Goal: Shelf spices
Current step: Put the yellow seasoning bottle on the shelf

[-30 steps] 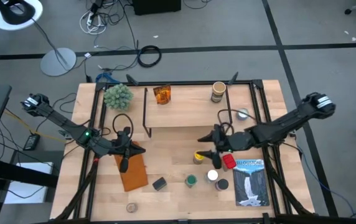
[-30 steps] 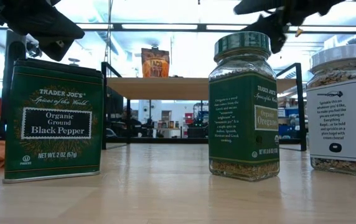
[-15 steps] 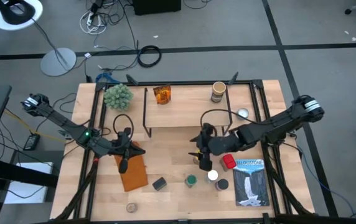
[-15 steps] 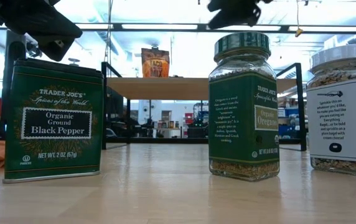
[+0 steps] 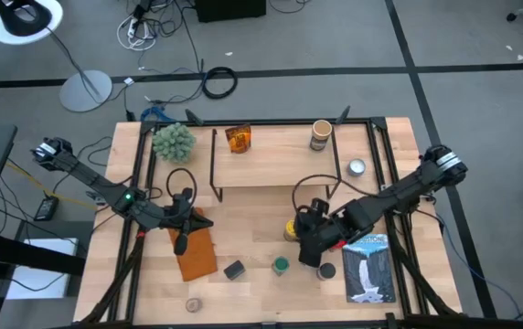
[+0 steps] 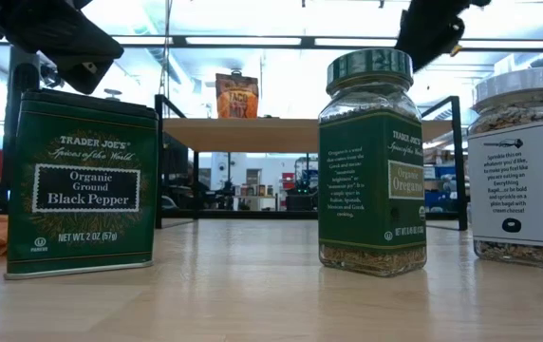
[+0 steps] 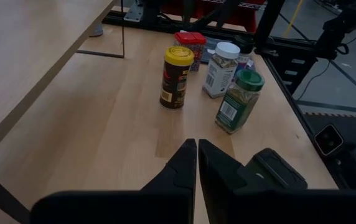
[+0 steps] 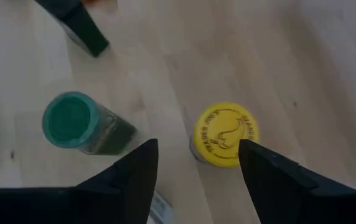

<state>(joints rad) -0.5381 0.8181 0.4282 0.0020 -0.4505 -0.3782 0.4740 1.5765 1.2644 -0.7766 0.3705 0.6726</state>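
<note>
High view, from largest to smallest: the pale plank wooden surface [image 5: 243, 219] fills the frame's middle, edged by a black metal frame. On its upper half stands the shelf [image 5: 275, 146], a light board on thin black wire legs, carrying an amber packet [image 5: 238, 139] and a tan cylindrical jar [image 5: 321, 135]. A green knobbly plant ball [image 5: 173, 142] sits left of the shelf, a small round tin [image 5: 357, 167] right of it. A glossy blue-and-white book [image 5: 368, 267] lies flat at lower right; a flat orange-brown notebook [image 5: 192, 250] lies at lower left.

The spices cluster low and centre: a yellow-lidded jar [image 5: 291, 229], a green-lidded glass jar [image 5: 281, 265], a dark-lidded jar [image 5: 326, 270] a little left of the book, a dark rectangular tin [image 5: 234, 270], and a small tan disc [image 5: 193, 304] near the bottom edge. The left wrist view also shows a white-capped jar [image 7: 221, 60] and a red-lidded one [image 7: 190, 43] crowded just behind the yellow and green ones.

The right gripper [image 5: 309, 245] hangs over this cluster with its jaws apart; in its wrist view the yellow lid [image 8: 225, 134] shows between the dark fingers [image 8: 134, 171], nothing clamped, with the green lid [image 8: 72, 120] just beside.

The left gripper [image 5: 182, 239] rests over the notebook's upper end, jaws together and empty.

The low view shows the green black-pepper tin [image 6: 82, 182] matt and boxy, and the oregano jar [image 6: 371, 161] clear-walled.
</note>
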